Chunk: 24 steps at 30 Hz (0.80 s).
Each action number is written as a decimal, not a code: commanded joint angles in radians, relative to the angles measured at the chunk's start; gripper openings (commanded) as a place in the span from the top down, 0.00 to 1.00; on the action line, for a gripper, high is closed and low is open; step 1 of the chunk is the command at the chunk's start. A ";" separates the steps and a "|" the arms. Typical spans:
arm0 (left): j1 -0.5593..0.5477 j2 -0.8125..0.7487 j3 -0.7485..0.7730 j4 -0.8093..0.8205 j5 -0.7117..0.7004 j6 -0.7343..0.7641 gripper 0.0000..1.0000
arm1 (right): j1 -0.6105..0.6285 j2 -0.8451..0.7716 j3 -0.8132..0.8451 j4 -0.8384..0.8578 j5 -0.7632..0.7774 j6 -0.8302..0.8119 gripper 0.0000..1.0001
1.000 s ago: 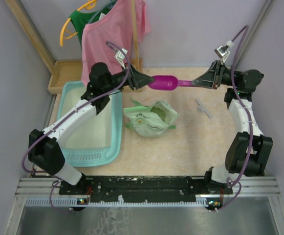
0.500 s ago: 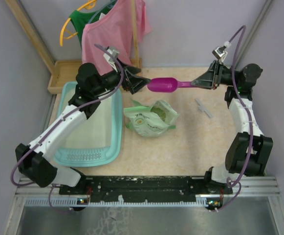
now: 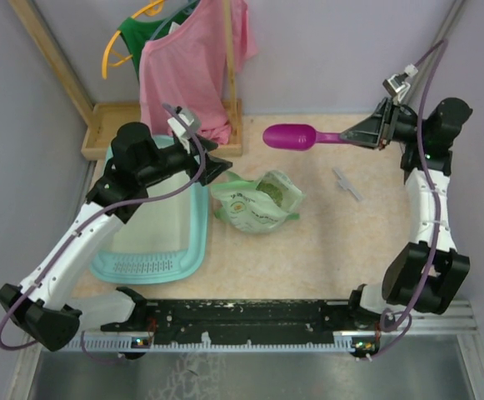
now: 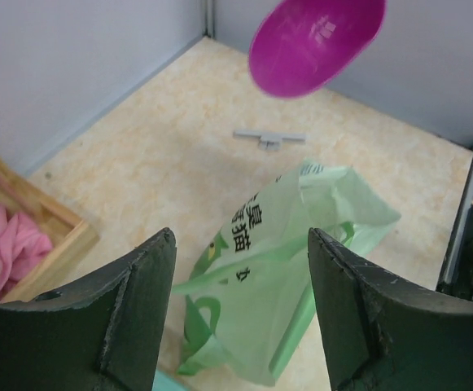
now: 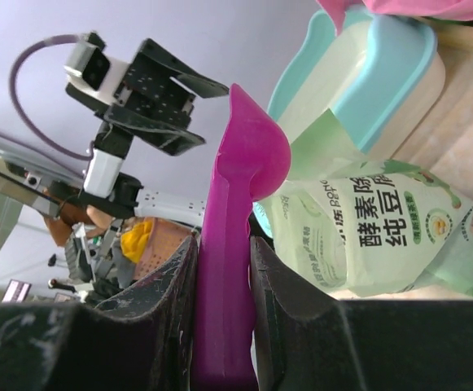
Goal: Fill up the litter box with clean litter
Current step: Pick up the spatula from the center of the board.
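The light-teal litter box [image 3: 197,223] lies at the left, its whitish base bare; it also shows in the right wrist view [image 5: 387,69]. Green clean litter [image 3: 269,190] shows in the open mouth of the pale green bag [image 3: 250,208] beside the box. My left gripper [image 3: 217,167] is open and empty, over the box's far right corner; in its wrist view [image 4: 240,236] it points at the bag [image 4: 277,285]. My right gripper [image 3: 362,134] is shut on the handle of the magenta scoop [image 3: 290,136] and holds it in the air behind the bag. The scoop's handle sits between the jaws [image 5: 223,240].
A wooden tray [image 3: 108,125] stands at the back left behind the litter box. A pink cloth [image 3: 187,67] and a green shirt [image 3: 142,33] on a yellow hanger hang above it. A small grey part [image 3: 346,184] lies on the floor at the right.
My left gripper has drawn back from the scoop's bowl, left and nearer, to over the litter box. My right gripper has carried the scoop a little to the right.
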 commanded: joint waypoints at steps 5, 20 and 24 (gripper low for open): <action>-0.005 -0.024 -0.049 -0.116 -0.068 0.106 0.32 | -0.006 0.031 0.443 -0.329 -0.047 -0.182 1.00; -0.006 -0.019 0.022 -0.066 -0.120 0.138 0.31 | -0.037 0.247 1.040 -0.542 0.056 -0.267 1.00; -0.005 -0.024 0.055 -0.079 -0.143 0.146 0.31 | -0.045 0.318 1.112 -0.546 0.098 -0.273 1.00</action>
